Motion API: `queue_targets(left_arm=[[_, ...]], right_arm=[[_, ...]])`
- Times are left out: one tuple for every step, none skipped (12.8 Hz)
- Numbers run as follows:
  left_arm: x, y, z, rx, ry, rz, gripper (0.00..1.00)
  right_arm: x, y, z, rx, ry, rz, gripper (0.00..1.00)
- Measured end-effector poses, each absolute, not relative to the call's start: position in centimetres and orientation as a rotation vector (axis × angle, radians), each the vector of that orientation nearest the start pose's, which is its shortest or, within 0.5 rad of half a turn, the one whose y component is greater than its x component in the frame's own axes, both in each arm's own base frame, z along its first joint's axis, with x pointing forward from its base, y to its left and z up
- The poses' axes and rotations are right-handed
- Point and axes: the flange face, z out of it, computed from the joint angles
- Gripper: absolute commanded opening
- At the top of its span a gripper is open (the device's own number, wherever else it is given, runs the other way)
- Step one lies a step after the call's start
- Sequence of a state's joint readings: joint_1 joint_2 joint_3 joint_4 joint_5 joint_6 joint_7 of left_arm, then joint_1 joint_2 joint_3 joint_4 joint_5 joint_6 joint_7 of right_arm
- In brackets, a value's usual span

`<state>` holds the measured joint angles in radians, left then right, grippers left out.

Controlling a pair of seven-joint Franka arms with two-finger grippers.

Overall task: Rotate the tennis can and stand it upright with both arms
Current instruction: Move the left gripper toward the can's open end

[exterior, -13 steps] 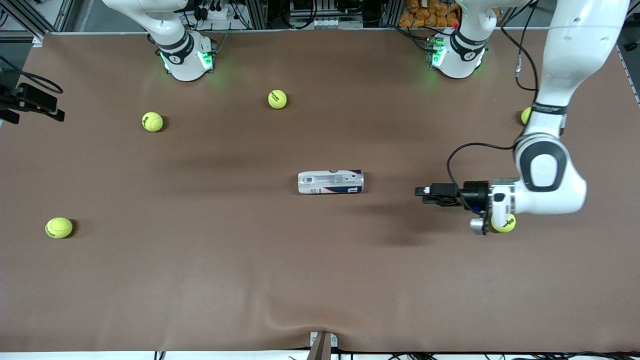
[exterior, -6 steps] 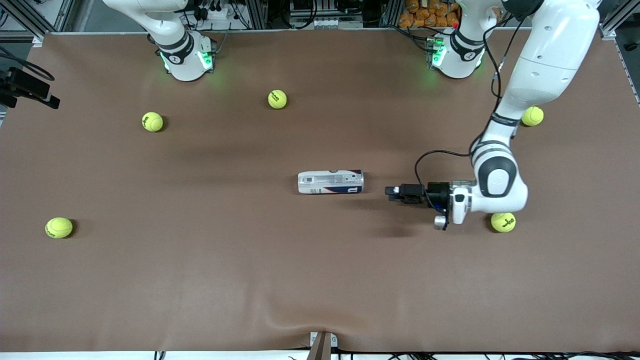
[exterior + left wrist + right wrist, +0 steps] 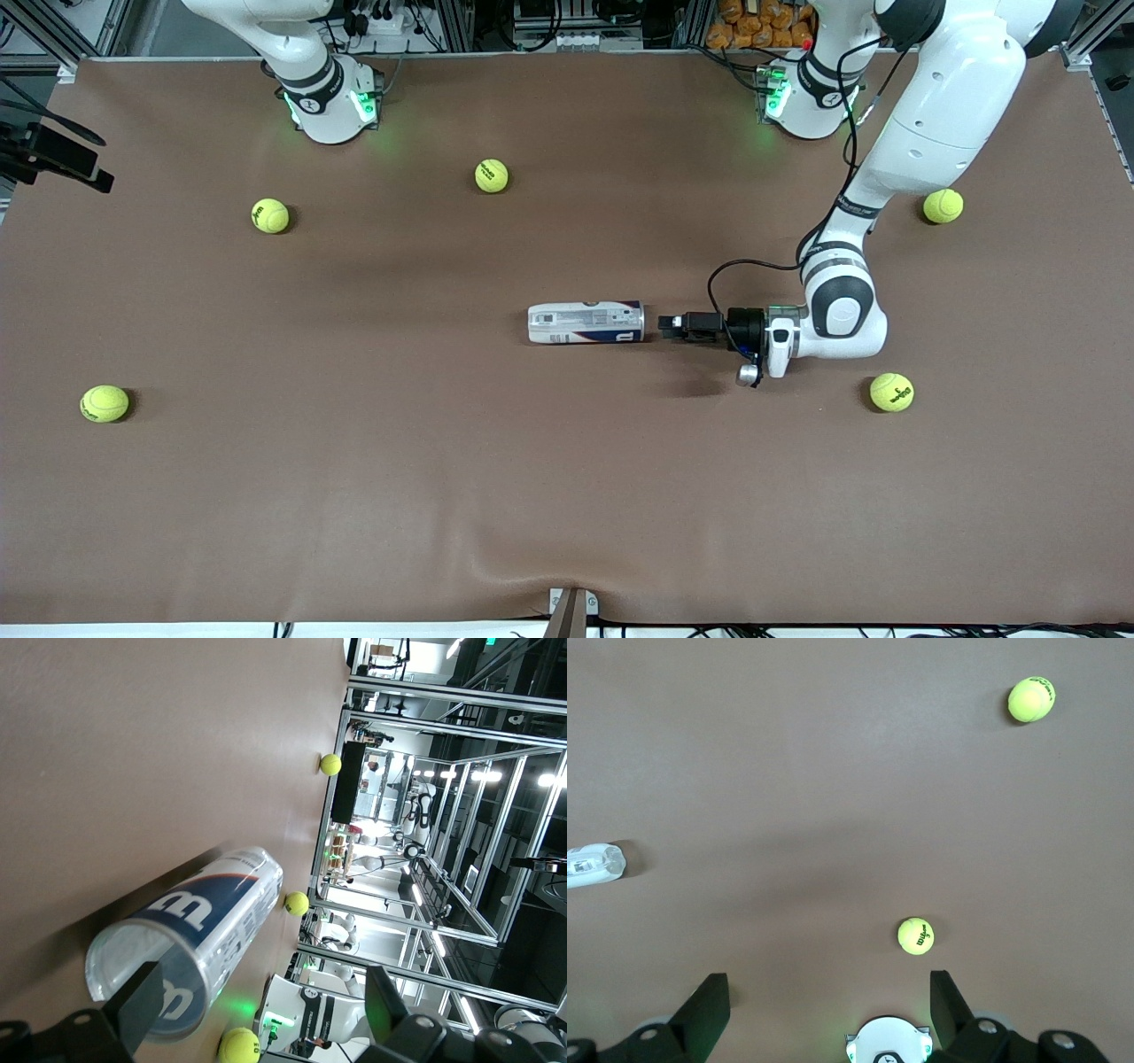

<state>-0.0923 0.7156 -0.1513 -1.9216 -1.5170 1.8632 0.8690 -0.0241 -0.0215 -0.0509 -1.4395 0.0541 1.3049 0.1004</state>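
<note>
Tennis can (image 3: 586,322): one. Tennis balls: five (image 3: 492,175) (image 3: 270,215) (image 3: 104,403) (image 3: 943,206) (image 3: 891,392). Robot arms: two (image 3: 921,142) (image 3: 283,40).

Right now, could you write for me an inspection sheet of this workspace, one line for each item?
Surface: brown table cover, a wrinkle at the edge nearest the front camera.
Job's things: tennis can lying on its side mid-table, not yet upright.
Clutter: five tennis balls, for example and, scattered, all apart from the can.
Claws: left claw open, level with the can's end toward the left arm's end of the table, apart from it; right claw open, high over bare table, waiting.
Cables: black cable looping at the left wrist.
Surroundings: metal frames and racks along the robots' side.
</note>
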Motion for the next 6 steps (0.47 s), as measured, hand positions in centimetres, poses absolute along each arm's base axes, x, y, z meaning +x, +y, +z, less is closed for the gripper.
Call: queue_targets(left_arm=[[54.4,-21.6,12.7,1.757,0.066,-0.222,1.00],[53.8,-21.9,12.4,1.755,0.073,-0.234,1.00],[53.3,-22.6,12.2,1.746,0.085,-0.242,1.00],[52.9,-23.5,12.2,1.736,0.095,-0.245,1.00],[52.7,-24.3,12.2,1.734,0.102,-0.242,1.00],[52.7,-25.0,12.1,1.742,0.108,-0.235,1.00]], right_arm=[[51.7,-3.5,67.5,-3.077,0.261,0.176,1.00],[51.7,-3.8,67.5,-3.082,0.268,0.176,1.00],[51.7,-3.9,67.5,-3.092,0.273,0.176,1.00],[51.7,-4.0,67.5,-3.100,0.275,0.176,1.00],[51.7,-4.0,67.5,-3.105,0.259,0.175,1.00],[51.7,-4.1,67.5,-3.109,0.221,0.171,1.00]])
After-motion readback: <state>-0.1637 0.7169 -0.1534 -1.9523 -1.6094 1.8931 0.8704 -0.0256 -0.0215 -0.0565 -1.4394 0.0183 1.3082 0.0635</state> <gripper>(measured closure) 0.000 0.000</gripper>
